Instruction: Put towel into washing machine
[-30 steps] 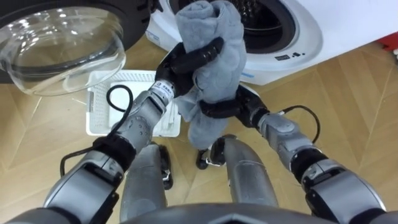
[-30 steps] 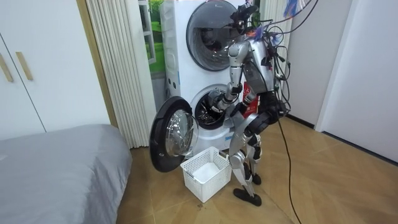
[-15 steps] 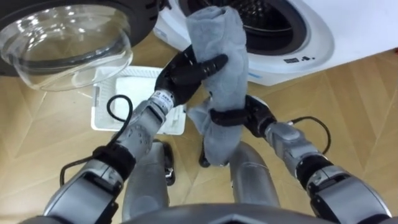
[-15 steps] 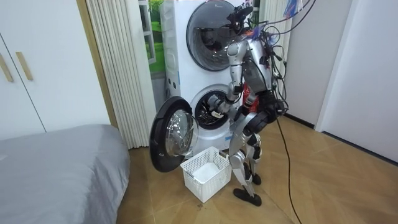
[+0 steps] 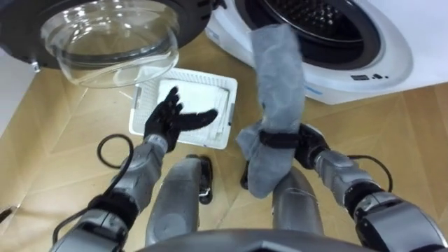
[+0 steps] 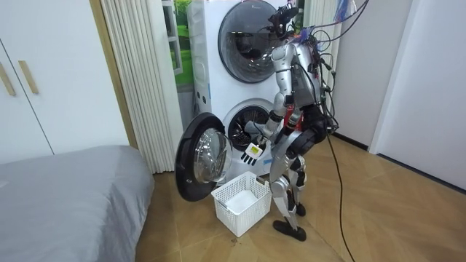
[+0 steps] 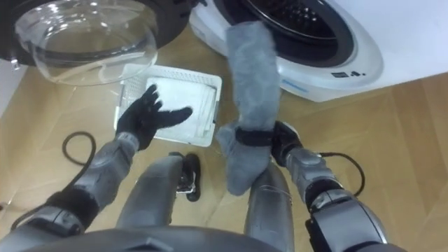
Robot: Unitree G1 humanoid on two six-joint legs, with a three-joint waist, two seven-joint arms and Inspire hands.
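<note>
- The right robot hand (image 5: 297, 140) is clenched round the middle of the grey towel (image 5: 276, 77), fingers curled across the cloth like a band; the upper length of the towel rises to the rim of the washing machine (image 5: 371, 49), and the lower end hangs loose below the fist
- The left robot hand (image 5: 171, 120) is spread flat with straight fingers and holds nothing; it hovers over the basket (image 5: 210, 91), well apart from the towel
- The towel looks light, soft and limp, bunched into a thick roll; it will likely sag and fold wherever it is not held, so the mid-length hold seems sound, though the free upper end may flop over the rim rather than go in on its own, and the dangling tail could catch on the lip
- Nothing about it is fragile or slippery; a firm squeeze should do no harm
- The drum (image 5: 315, 17) is open, dark and perforated; whether anything lies inside cannot be told
- The white slatted basket sits on the wooden floor (image 5: 63, 140) just before the machine, and the part of it in sight holds something flat and white
- The round glass door (image 5: 112, 35) stands swung wide to the robot's left, clear of the towel's way
</note>
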